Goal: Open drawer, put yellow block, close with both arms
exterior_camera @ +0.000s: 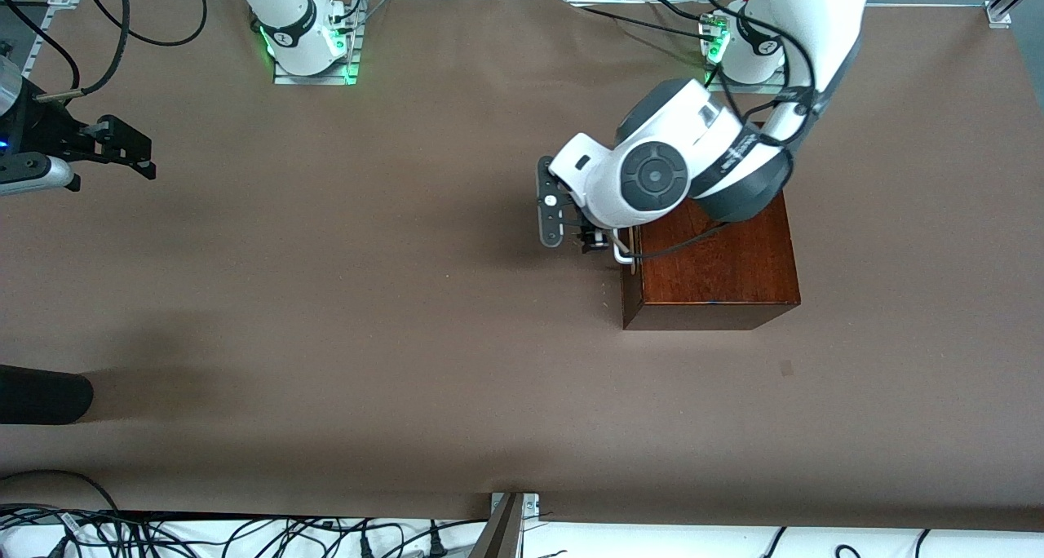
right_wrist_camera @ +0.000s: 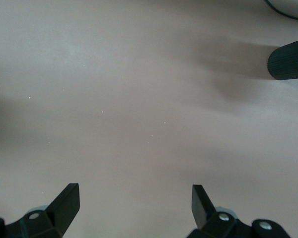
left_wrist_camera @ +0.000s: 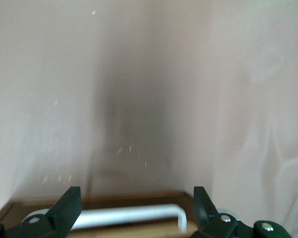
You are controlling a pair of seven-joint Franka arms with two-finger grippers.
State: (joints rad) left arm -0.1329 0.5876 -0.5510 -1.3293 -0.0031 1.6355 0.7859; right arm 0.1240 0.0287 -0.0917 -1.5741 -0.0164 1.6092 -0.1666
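The mahogany-coloured box [exterior_camera: 718,264] stands toward the left arm's end of the table. The white bar handle [exterior_camera: 621,252] of its drawer faces the table's middle. My left gripper [exterior_camera: 594,241] is at the handle. In the left wrist view the handle [left_wrist_camera: 129,216] lies between the open fingers [left_wrist_camera: 69,203] of the left gripper [left_wrist_camera: 136,201], which do not clasp it. My right gripper [exterior_camera: 137,152] waits open and empty over bare table at the right arm's end, and its wrist view shows the gripper [right_wrist_camera: 134,203] over nothing but table. The yellow block is out of view.
A black rounded object [exterior_camera: 41,395] juts in at the right arm's end, nearer the front camera; it also shows in the right wrist view [right_wrist_camera: 288,59]. Cables run along the near table edge [exterior_camera: 245,533]. The brown table cover [exterior_camera: 367,313] is bare around the box.
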